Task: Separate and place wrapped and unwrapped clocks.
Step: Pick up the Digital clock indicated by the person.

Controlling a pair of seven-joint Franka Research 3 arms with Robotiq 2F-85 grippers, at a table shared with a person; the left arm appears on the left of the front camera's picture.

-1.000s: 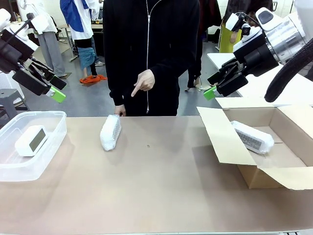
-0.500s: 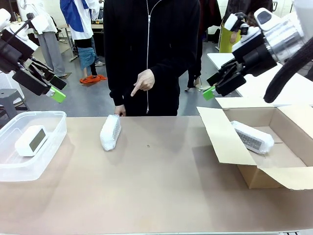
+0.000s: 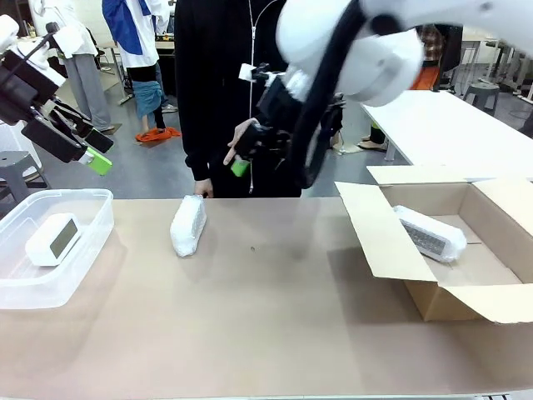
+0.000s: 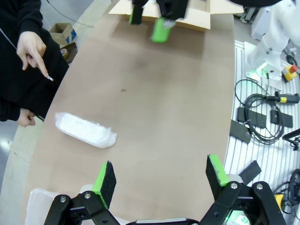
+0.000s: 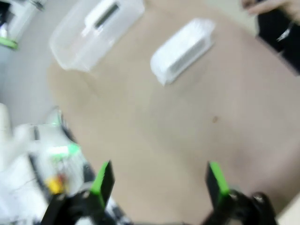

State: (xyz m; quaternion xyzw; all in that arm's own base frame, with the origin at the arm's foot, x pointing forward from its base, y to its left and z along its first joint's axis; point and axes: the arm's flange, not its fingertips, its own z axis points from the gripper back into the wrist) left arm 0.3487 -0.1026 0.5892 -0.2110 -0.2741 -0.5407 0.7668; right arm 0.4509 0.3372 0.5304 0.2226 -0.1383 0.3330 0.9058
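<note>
An oblong white bubble-wrap bundle lay crinkled on the smooth brown table. A bare white rounded clock sat in a clear plastic tub. Both the left gripper and right gripper gaped wide, holding nothing.

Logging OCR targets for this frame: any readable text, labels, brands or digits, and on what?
None readable.
Bare clock in the clear tub: screen blank, no digits.
Wrapped clock in the cardboard box: dark patch under the wrap, too blurred to read.
Wrapped clock on the table: no print visible.
</note>
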